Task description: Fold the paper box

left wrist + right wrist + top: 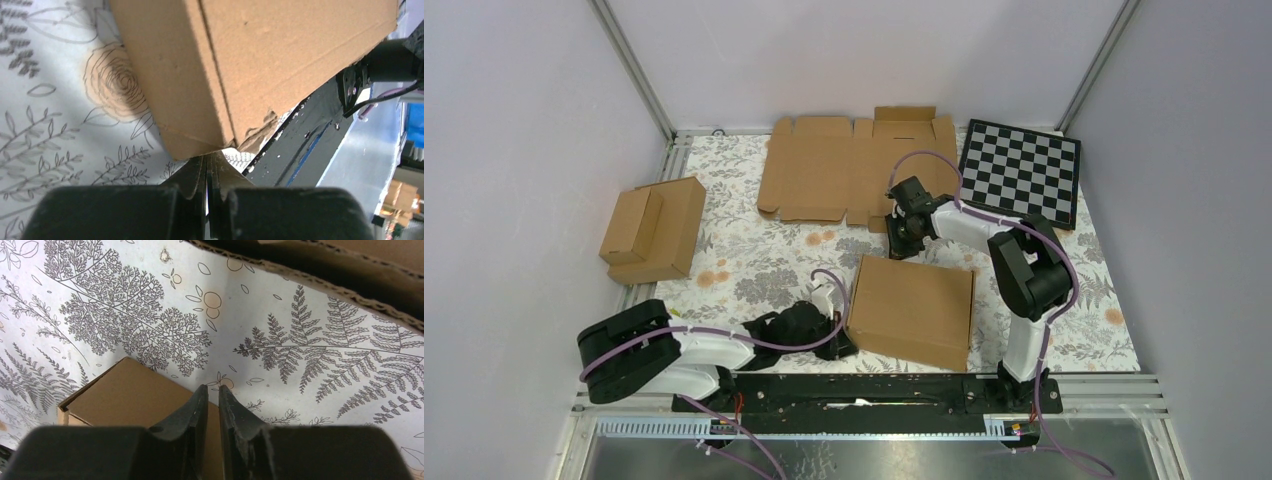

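The paper box (912,310) lies closed as a shallow brown carton on the floral mat, near the front middle. My left gripper (839,335) sits low at its near left corner. In the left wrist view the gripper (207,161) is shut and empty, its tips right at the box (280,55) corner, which looks a little crumpled. My right gripper (902,240) hovers just beyond the box's far edge. In the right wrist view it (213,389) is slightly open and empty, above the box's (125,395) far corner.
A wide flat cardboard blank (844,170) lies at the back; its edge shows in the right wrist view (350,270). Two joined small boxes (652,230) sit at the left. A checkerboard (1021,172) lies back right. The black base rail (864,390) runs along the front.
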